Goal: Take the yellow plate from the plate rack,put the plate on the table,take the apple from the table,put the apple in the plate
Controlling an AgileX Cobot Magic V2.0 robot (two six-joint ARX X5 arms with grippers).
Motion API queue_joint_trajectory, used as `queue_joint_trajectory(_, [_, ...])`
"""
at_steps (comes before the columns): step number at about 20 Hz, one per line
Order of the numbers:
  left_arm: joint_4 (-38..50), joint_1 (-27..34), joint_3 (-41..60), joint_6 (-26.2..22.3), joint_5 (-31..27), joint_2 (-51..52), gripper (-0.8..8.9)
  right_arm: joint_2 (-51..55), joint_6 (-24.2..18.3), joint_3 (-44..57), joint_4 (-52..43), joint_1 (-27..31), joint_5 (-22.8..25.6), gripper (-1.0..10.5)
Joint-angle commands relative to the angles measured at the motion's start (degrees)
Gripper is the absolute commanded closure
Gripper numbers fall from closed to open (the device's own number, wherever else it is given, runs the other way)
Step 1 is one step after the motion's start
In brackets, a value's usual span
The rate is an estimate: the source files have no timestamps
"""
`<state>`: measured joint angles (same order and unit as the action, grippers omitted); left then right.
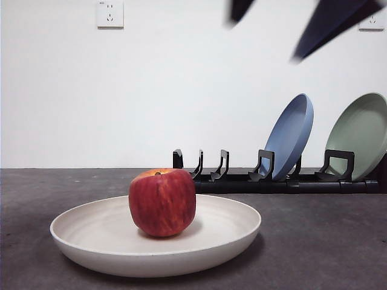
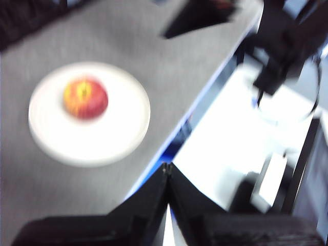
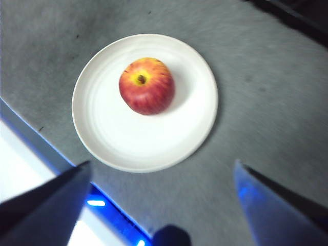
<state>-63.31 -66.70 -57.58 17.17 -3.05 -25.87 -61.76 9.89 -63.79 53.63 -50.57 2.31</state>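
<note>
Right gripper (image 3: 159, 205) is hanging above with jaws wide apart, left gripper (image 2: 167, 169) pinched together, while the round red apple (image 1: 162, 202) is sitting in the cream yellow plate (image 1: 103, 232) on the dark grey table (image 1: 326, 241); any knock risks rolling it.

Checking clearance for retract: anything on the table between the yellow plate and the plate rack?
Nothing. The front view shows only bare table between the yellow plate, holding the apple, and the plate rack behind it.

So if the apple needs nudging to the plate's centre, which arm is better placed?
Probably right: its open gripper hangs above the yellow plate and apple; the left gripper is shut, off the table's edge.
</note>
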Motion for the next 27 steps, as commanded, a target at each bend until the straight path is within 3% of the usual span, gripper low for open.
queue_joint_trajectory(1, [3.21,0.02,0.61,0.33,-0.20,-0.02,8.18,6.38,4.09,-0.24,2.95,-0.09,2.14,8.8])
queue_joint_trajectory(3, [5.29,0.02,0.59,0.33,-0.17,-0.02,8.18,10.25,5.57,-0.24,4.92,-0.09,4.57,9.7])
queue_joint_trajectory(7, [9.31,0.02,0.42,0.33,0.02,-0.02,8.17,16.02,7.96,-0.24,8.87,-0.09,8.37,9.6])
queue_joint_trajectory(12, [10.78,0.02,0.42,0.33,0.04,-0.20,8.17,19.34,8.04,-0.24,12.41,-0.09,9.22,9.6])
queue_joint_trajectory(16, [10.64,0.02,0.42,0.33,0.04,-0.50,8.17,19.52,7.98,-0.24,17.51,-0.09,13.22,9.6])
queue_joint_trajectory(21, [10.60,0.26,0.48,0.31,0.02,-0.79,8.17,19.15,7.98,-0.24,22.10,-0.09,13.27,9.6])
queue_joint_trajectory(23, [10.67,4.28,0.50,0.31,1.14,-0.76,8.18,19.12,7.98,-0.24,22.69,-0.09,13.27,9.6])
queue_joint_trajectory(26, [11.91,20.90,1.09,-3.89,3.80,-1.46,8.17,19.17,7.98,-0.24,22.91,-0.09,13.40,9.6])
queue_joint_trajectory(27, [12.09,26.60,2.10,-7.93,3.21,-1.38,8.17,19.15,7.98,-0.24,22.91,-0.09,13.40,9.6])
